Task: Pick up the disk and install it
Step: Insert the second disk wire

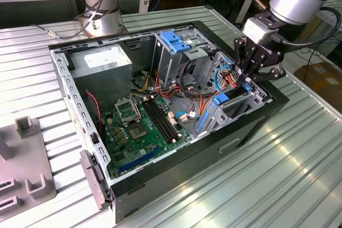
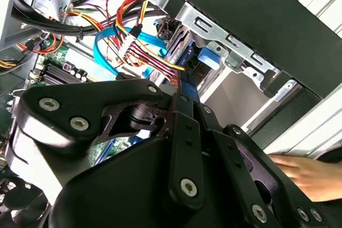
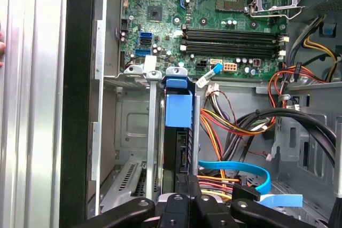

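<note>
The disk (image 3: 178,111) stands on edge in a slot of the metal drive cage (image 3: 152,132) at the case's corner, its blue carrier rail and dark body showing between the cage walls. In the exterior view the disk (image 1: 222,99) lies in the cage on that view's right side of the open computer case (image 1: 256,126). My gripper (image 1: 247,81) hangs over the cage, its black fingers (image 3: 184,188) drawn together on the disk's near end. The second wrist view shows the gripper (image 2: 181,97) converging on the blue rail (image 2: 188,76).
Coloured cables (image 3: 235,126) and a blue ribbon cable (image 3: 240,170) crowd beside the cage. The green motherboard (image 1: 136,126), power supply (image 1: 104,60) and tall cage with a blue latch (image 1: 176,41) fill the case. A person's hand (image 2: 299,172) rests outside the case wall. A grey fixture (image 1: 21,158) sits on the exterior view's left.
</note>
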